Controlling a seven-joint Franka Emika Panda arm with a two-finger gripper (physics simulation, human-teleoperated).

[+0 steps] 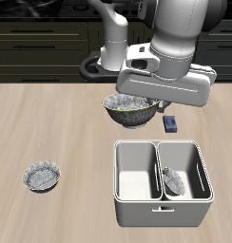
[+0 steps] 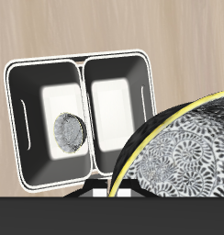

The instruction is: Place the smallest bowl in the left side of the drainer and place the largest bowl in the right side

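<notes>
My gripper (image 1: pixel 149 101) is shut on the rim of the largest bowl (image 1: pixel 128 109), a wide grey speckled bowl with a dark underside, and holds it above the table behind the drainer (image 1: pixel 161 214). The bowl fills part of the wrist view (image 2: pixel 183 151); my fingertips show at the bottom middle there. The drainer is a light grey tub with two compartments (image 2: pixel 84 110). The smallest bowl (image 1: pixel 173 180) lies tilted in one compartment, against the middle wall, and also shows in the wrist view (image 2: pixel 68 133). The other compartment is empty.
A mid-sized grey scalloped bowl (image 1: pixel 42 177) sits on the table at the left, far from the drainer. A small dark blue block (image 1: pixel 171 122) lies just behind the drainer, beside the held bowl. Dark cabinets stand at the back.
</notes>
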